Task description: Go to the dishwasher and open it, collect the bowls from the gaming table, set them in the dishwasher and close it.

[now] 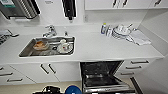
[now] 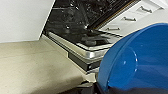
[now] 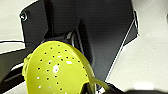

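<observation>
The dishwasher (image 1: 102, 75) stands open under the counter, its door (image 2: 85, 42) folded down and its inside dark. A blue bowl (image 1: 73, 90) hangs low in front of the cabinets, just left of the open door. In the left wrist view this blue bowl (image 2: 140, 60) looms large, with my left gripper (image 2: 100, 88) shut on its rim. My right gripper (image 3: 96, 87) is shut on the rim of a yellow-green perforated bowl (image 3: 57, 70), held over the robot's dark base. The gaming table is out of view.
A steel sink (image 1: 27, 50) holds dirty dishes, with a faucet (image 1: 51, 30) behind it. White crockery (image 1: 121, 31), a bottle (image 1: 103, 28) and a cloth (image 1: 138, 37) lie on the counter's right. White cabinet doors (image 1: 47, 70) and drawers (image 1: 136, 65) flank the dishwasher. Beige floor (image 2: 32, 67) lies below.
</observation>
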